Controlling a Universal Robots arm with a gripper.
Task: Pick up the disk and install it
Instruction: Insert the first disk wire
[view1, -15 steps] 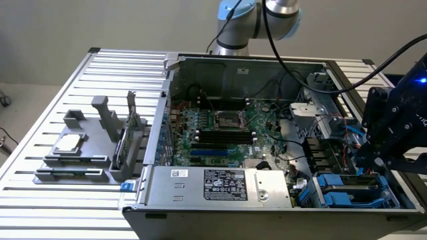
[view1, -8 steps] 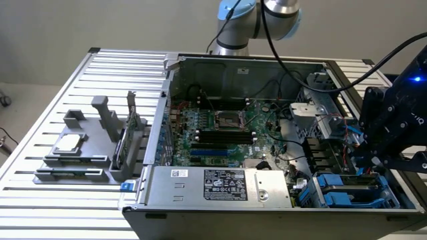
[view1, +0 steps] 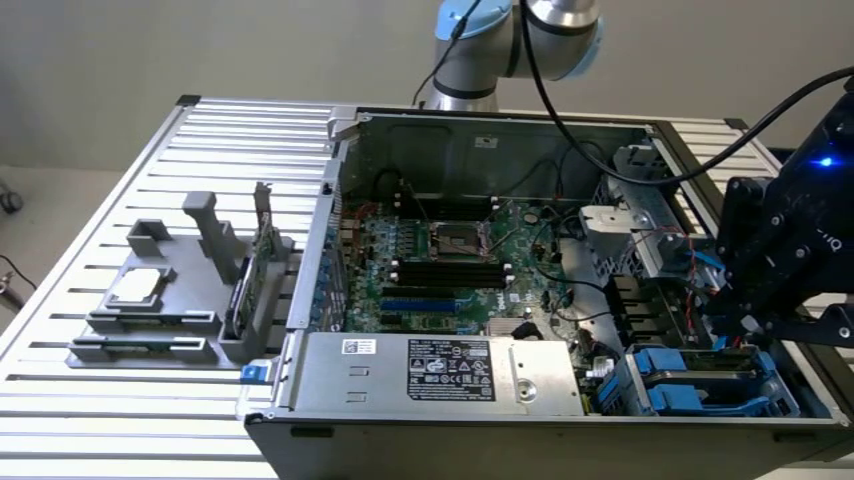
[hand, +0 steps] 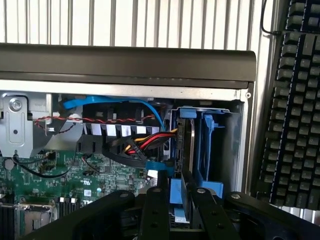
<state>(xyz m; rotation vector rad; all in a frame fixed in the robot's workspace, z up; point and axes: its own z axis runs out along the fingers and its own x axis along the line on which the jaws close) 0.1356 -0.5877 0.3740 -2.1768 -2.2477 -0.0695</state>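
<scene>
The disk (hand: 188, 145) shows edge-on in the wrist view as a thin dark plate with bright blue rails. It stands inside the blue drive bay (hand: 212, 150) at the corner of the open computer case. My gripper (hand: 176, 189) has a black finger on each side of the disk's near end and is not yet shut on it. In the exterior view my gripper (view1: 742, 325) hangs over the blue drive bay (view1: 674, 385) at the case's front corner on that view's right.
Red, yellow and black cables (hand: 145, 142) and a blue cable lie just beside the bay. The motherboard (view1: 441, 260) fills the case floor, with a grey power supply (view1: 441, 370) in front. A grey fixture with a chip (view1: 140, 288) stands on the slatted table (view1: 120, 420). A keyboard (hand: 295, 100) lies outside the case.
</scene>
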